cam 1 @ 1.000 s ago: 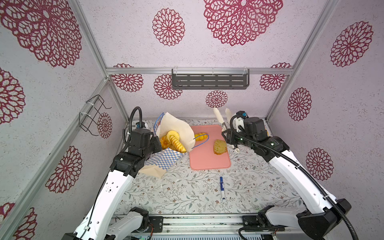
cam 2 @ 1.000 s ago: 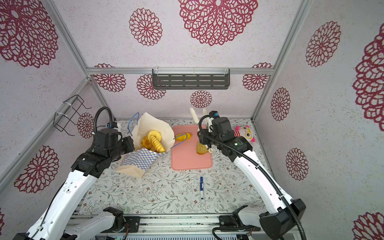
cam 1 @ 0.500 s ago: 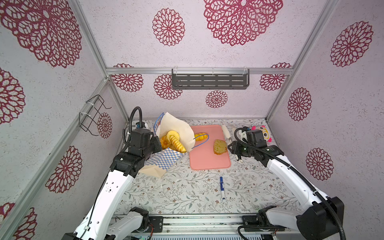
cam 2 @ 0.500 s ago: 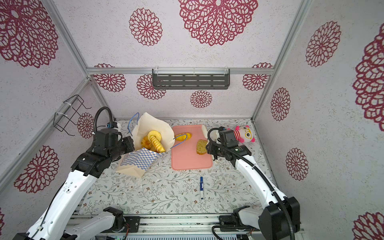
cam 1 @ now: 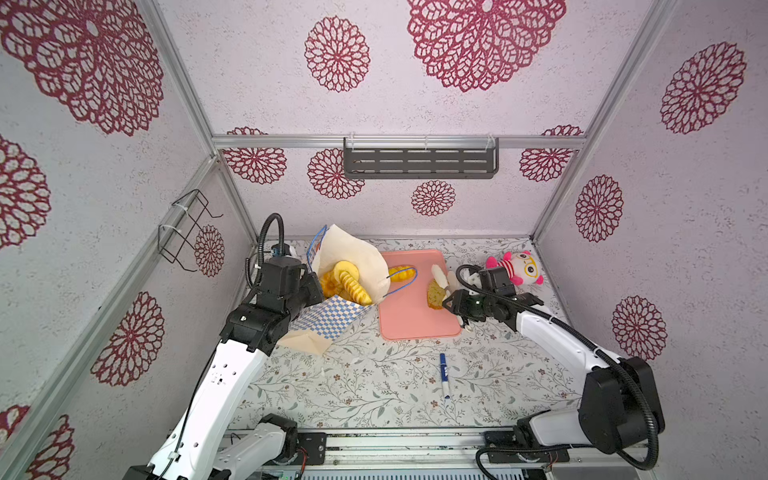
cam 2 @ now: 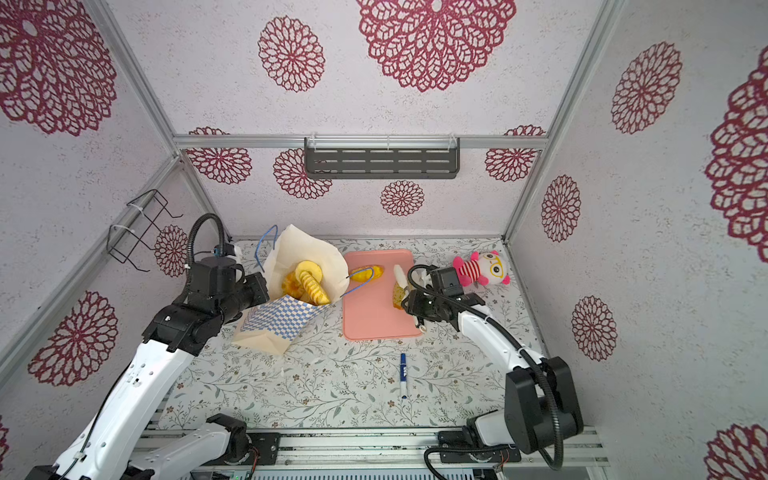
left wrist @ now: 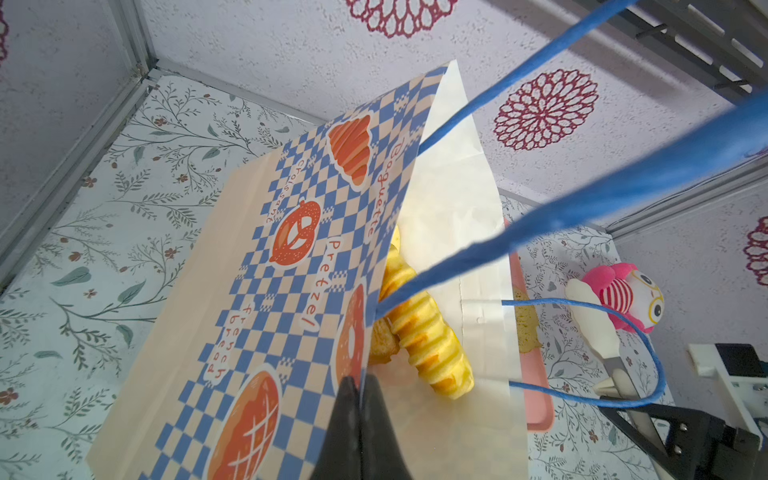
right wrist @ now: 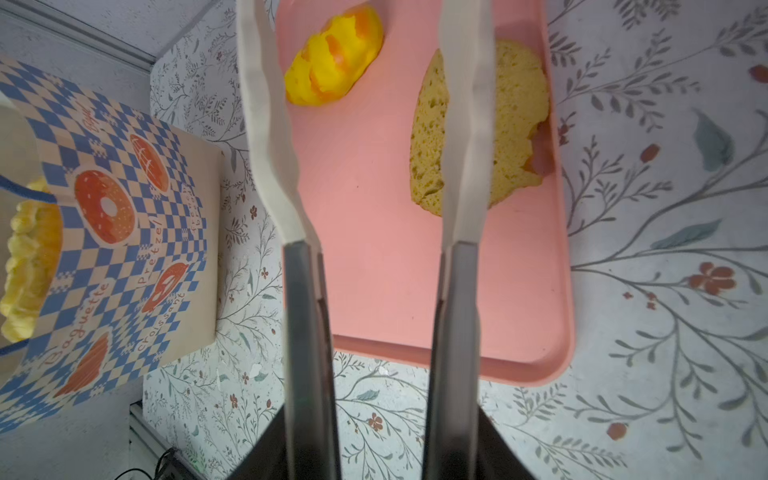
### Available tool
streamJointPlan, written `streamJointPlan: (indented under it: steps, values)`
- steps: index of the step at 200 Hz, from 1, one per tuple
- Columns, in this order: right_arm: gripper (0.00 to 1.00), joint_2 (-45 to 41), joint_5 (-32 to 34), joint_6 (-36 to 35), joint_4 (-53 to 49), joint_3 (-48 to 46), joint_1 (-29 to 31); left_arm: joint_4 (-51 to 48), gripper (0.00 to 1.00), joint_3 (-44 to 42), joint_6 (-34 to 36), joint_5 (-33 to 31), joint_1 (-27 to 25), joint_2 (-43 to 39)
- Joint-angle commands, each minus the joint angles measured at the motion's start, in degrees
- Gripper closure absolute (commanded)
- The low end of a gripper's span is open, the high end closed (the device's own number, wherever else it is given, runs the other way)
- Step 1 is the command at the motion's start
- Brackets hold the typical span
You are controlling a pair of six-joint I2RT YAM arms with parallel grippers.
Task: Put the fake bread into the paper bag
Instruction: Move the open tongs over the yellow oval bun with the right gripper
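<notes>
Brown bun (right wrist: 519,124): porous; I judge it light and squashable. Lies near the pink tray (right wrist: 374,270) rim. Grip across its short width. My right gripper (right wrist: 355,25): jaws apart, empty, seemingly above it. My left gripper (left wrist: 361,399): jaws clamping the paper bag (left wrist: 270,249) rim.

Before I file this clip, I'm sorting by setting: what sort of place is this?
Probably a robot test booth, not a home: two robot arms on a metal rail, flower-papered walls close round a table, toy bread on a tray.

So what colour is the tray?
The tray is plain pink; the right wrist view shows it best.
</notes>
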Motion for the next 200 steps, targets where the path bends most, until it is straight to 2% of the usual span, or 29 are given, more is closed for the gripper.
streamJointPlan:
  steps: [1,83,158,200]
  values:
    - [0.52,0.38,-3.86,2.02,5.15,0.79,-0.22,-0.64,1.00,-0.17,0.15,-0.96,0.58,-0.57]
    - [0.52,5.93,-7.67,4.95,8.42,2.26,1.42,-0.22,1.00,-0.57,0.40,-0.42,0.93,-0.97]
    - [0.52,14.08,-8.57,6.66,8.92,9.71,4.98,0.46,1.00,0.05,0.85,-0.22,1.24,-0.88]
    - [0.51,18.16,-9.67,10.12,10.79,12.81,6.10,0.41,1.00,-0.04,1.32,-0.30,1.35,-1.57]
